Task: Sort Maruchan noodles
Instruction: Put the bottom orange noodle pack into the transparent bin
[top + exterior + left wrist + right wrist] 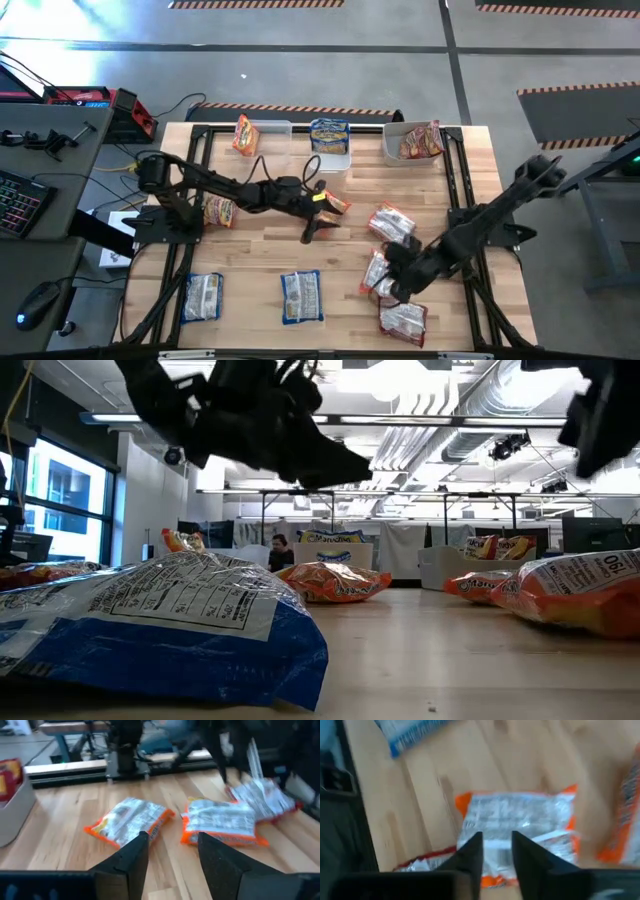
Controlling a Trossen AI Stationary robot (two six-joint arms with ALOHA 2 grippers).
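Flat rectangular plastic noodle packets lie scattered on the pale wooden table (250, 255). Right of centre in the high view is a cluster of orange-and-white packets (390, 222), the lowest of them (403, 319) near the bottom edge. Two blue-and-white packets (301, 296) lie low in the frame, long axes running up and down the picture. Another orange packet (218, 210) rests at centre left, beside the left arm.

Three rectangular plastic bins (399, 148) line the top edge, each holding packets: orange at left, blue in the middle, orange-red at right.

The left gripper (318, 222) is at mid-table, its arm stretched rightward from the left edge; in its wrist view the fingers (131, 857) stand apart and empty.

The right gripper (392, 288) reaches down-left over the cluster, fingers (470, 855) narrowly parted above an orange-and-white packet (520, 820), clasping nothing.
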